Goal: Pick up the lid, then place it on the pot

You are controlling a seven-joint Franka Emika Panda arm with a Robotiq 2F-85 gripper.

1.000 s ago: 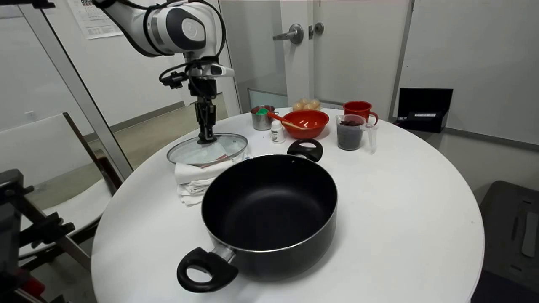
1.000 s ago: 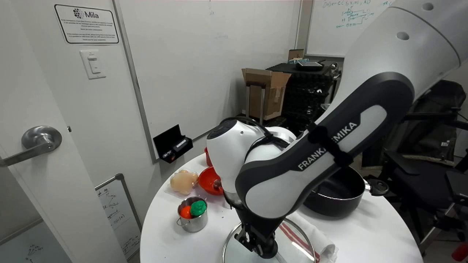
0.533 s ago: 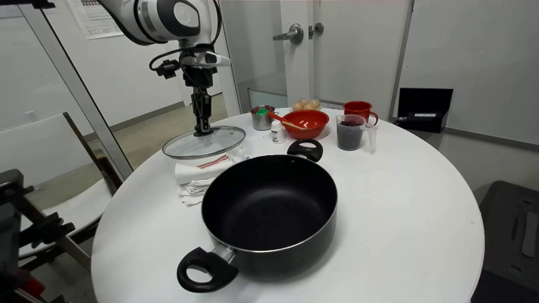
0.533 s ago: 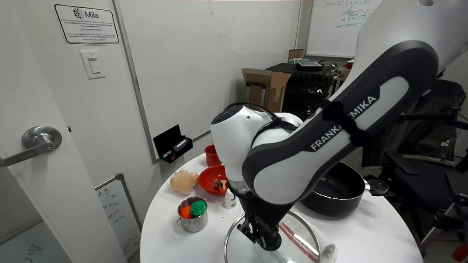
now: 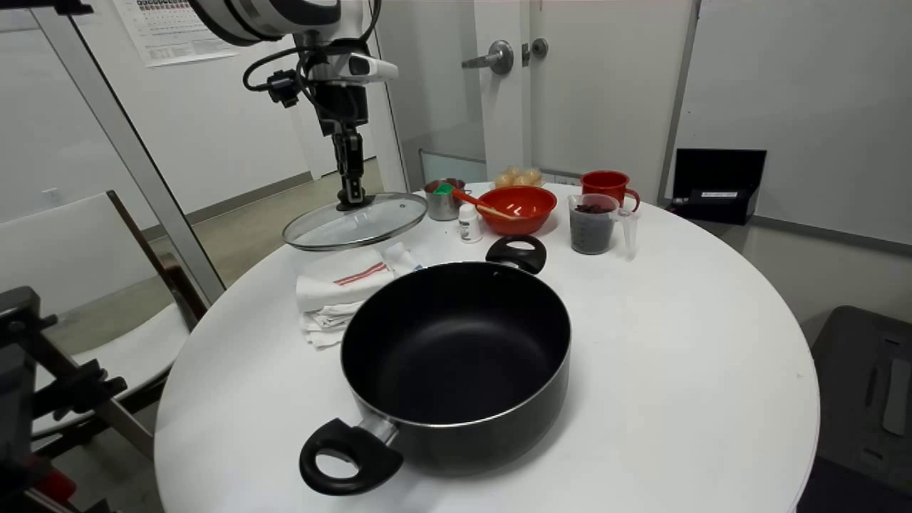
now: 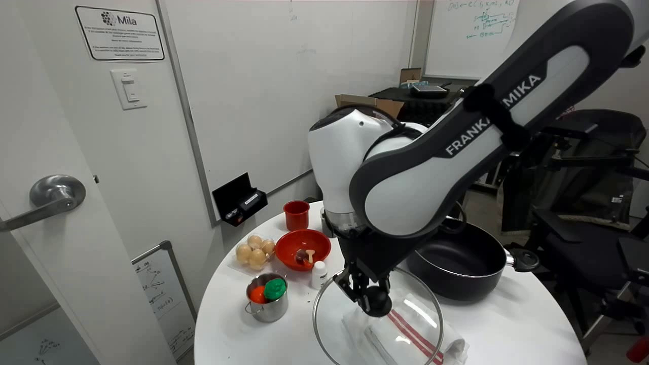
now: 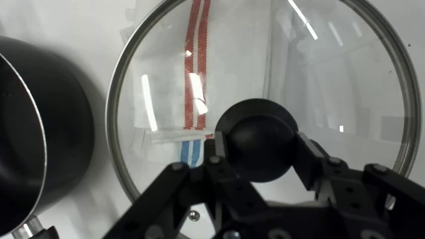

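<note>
The round clear glass lid [image 5: 388, 217] hangs tilted above a folded towel in both exterior views [image 6: 345, 329]. My gripper [image 5: 352, 199] is shut on the lid's black centre knob, with a finger on each side of it in the wrist view [image 7: 260, 147]. The lid's rim [image 7: 114, 99] fills much of the wrist view. The wide black pot [image 5: 491, 442] stands open and empty on the table, apart from the lid. It shows partly behind the arm in an exterior view [image 6: 464, 286] and at the left edge of the wrist view [image 7: 69, 116].
A folded white towel [image 5: 335, 285] with red stripes lies under the lid, against the pot. A white bottle [image 5: 469, 224], red bowl [image 5: 524, 214], metal cup [image 5: 443, 206], eggs [image 6: 255, 252], measuring cup [image 5: 593, 231] and red mug [image 5: 605, 184] stand on the round table [image 5: 684, 356].
My gripper has lifted the lid by its knob, up off the towel. The arm has risen, and more of the bowl, mug and bottle shows.
</note>
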